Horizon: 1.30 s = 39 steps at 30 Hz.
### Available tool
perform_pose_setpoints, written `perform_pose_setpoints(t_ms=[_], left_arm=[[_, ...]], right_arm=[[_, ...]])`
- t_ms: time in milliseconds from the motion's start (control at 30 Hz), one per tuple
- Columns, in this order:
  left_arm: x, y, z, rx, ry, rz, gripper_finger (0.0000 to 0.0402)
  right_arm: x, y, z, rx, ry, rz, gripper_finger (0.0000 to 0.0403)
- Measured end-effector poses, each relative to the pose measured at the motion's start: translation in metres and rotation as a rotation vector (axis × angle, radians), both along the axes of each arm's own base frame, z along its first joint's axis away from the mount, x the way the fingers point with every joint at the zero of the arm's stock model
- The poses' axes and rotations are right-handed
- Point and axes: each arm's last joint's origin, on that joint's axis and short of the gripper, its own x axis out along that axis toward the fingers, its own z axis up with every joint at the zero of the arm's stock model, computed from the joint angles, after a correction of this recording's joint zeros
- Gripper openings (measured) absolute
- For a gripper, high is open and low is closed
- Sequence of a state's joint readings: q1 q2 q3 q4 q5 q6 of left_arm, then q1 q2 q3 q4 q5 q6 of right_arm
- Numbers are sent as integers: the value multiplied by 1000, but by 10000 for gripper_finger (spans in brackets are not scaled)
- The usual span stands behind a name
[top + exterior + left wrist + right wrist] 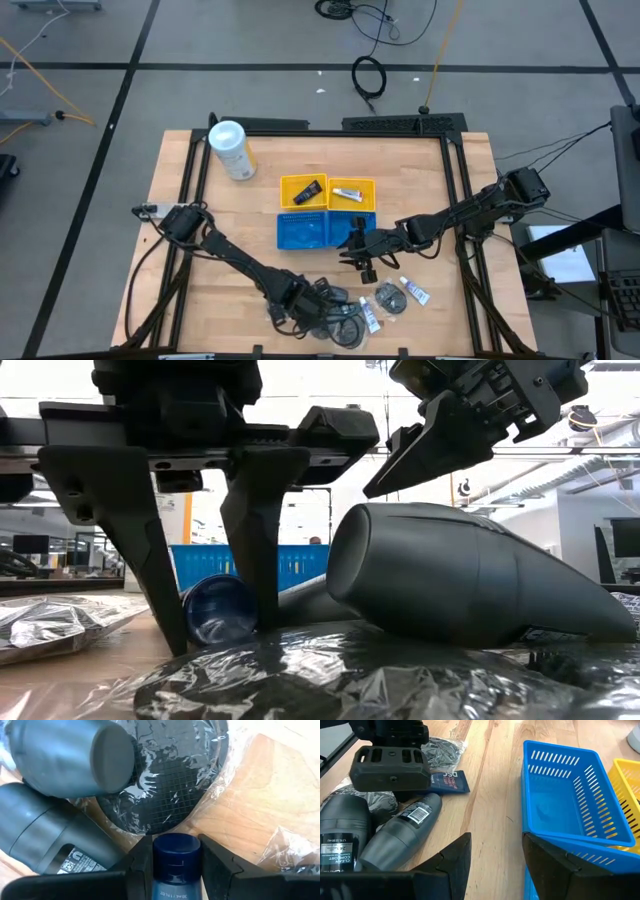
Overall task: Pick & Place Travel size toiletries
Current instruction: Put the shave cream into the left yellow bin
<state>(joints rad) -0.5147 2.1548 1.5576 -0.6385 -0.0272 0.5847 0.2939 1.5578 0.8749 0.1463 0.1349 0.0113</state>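
My left gripper (290,298) stands at the table's near edge among the travel size toiletries, shut on a dark blue capped tube (176,857). Around it lie two dark grey bottles (65,755) (45,835) and a black gridded round piece in clear wrap (165,775). Right of them, white tubes (415,292) and a grey round piece (390,300) lie flat on the wood. My right gripper (495,865) hangs open beside the blue tray (570,800), nothing between its fingers. The held tube's flat dark blue end shows by the left gripper. My left gripper pinches the tube at its cap end (176,849), one finger on each side of the round cap. The fingers (262,540) come steeply from above and lie across the tube. The tube lies on its side low at the table, its cap (220,610) toward the near edge.
A yellow tray (325,190) holding a black piece and a white tube stands behind the blue tray (315,230). A large white canister (230,148) lies at the far left. Crinkled clear wrap (330,680) covers the near edge. Bare wood lies left of the trays.
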Motion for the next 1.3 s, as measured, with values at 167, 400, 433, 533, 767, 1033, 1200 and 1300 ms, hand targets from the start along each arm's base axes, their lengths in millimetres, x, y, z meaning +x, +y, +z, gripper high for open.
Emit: perform_pose_setpoints(t_ms=[167,400,433,533,767,1033,1200,1300], left_arm=[[3,-3,15,35,-26,28,108],[3,-6,47,70,-47,84,108],[3,-6,52,70,-54,98,108],[-1,-3,71,59,-85,175,108],[-12,19,117,-26,-161,473,108],[-29,52,163,-110,-212,702,108],[-34,73,179,-126,-251,773,108],[-31,87,179,-114,-258,821,108]], right_arm=[[0,0,0,0,0,0,171],[0,0,0,0,0,0,171],[0,0,0,0,0,0,171],[0,0,0,0,1,0,171],[0,0,0,0,-1,0,171],[0,0,0,0,0,0,171],[0,0,0,0,-1,0,171],[0,0,0,1,-3,1,171]])
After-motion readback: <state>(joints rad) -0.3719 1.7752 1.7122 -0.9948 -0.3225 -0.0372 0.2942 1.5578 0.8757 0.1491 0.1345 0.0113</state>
